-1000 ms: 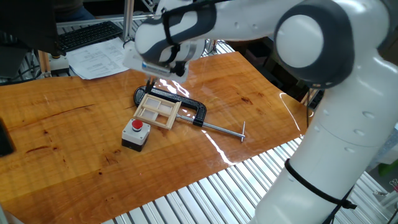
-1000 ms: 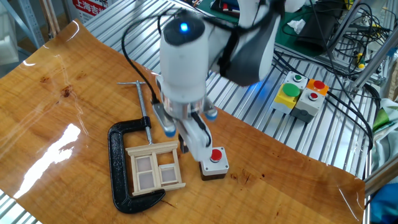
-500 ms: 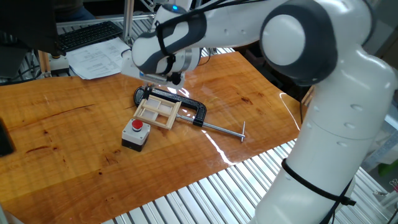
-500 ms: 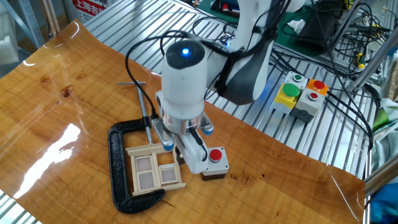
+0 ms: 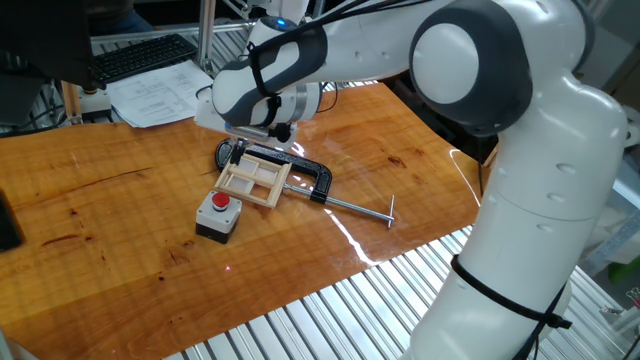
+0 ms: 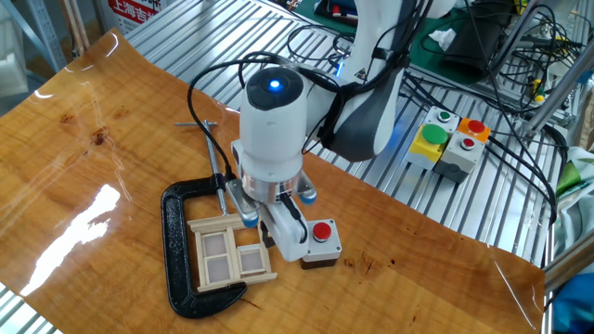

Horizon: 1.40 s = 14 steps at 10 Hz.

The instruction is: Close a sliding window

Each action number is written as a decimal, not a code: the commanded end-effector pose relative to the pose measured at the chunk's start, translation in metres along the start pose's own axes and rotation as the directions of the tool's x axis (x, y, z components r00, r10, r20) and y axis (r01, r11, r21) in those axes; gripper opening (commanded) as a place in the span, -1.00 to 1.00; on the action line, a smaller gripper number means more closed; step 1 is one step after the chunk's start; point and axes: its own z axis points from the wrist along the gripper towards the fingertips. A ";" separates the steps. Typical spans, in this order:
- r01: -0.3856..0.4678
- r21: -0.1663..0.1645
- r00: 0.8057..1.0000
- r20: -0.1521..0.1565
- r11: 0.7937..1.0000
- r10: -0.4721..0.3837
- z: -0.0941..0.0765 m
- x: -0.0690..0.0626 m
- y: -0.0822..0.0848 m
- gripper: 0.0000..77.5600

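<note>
- C-clamp [image 6: 176,255]: black, lying flat on the wooden table [image 6: 74,167]. Its bow wraps the far-left side of everything below the pincer; the screw rod [image 6: 215,167] runs out from under the wrist and ends in a T-handle.
- Sliding window [image 6: 232,252]: pale wood frame, two panes split by a crossbar, flat on the table inside the clamp's bow. It sits directly under and just left of the pincer in the other fixed view; in one fixed view it shows as sliding window [image 5: 253,180], just below the wrist.
- Pincer [image 6: 263,225]: pointing down at the right edge of the window frame, low over it. Fingertips are partly hidden behind the hand body in both views; it is clenched, but I cannot tell whether it touches the frame. In one fixed view the pincer [image 5: 243,146] is at the frame's far edge, over the clamp bow.
- Button box [image 6: 318,243]: grey with a red button, just right of the pincer, close to the white finger housing; contact unclear. One fixed view: button box [image 5: 218,215] is near the window's corner, slightly apart.
- Control boxes [image 6: 450,144]: off the table, well right of the pincer, with yellow, green and red buttons.
</note>
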 end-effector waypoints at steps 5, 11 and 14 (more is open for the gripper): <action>0.030 0.009 0.998 0.046 1.000 -0.030 0.028 -0.010 -0.011 -1.00; 0.028 0.012 0.998 0.055 1.000 -0.029 0.040 -0.009 -0.014 -1.00; 0.039 0.009 0.997 0.064 0.999 -0.040 0.049 -0.009 -0.020 -1.00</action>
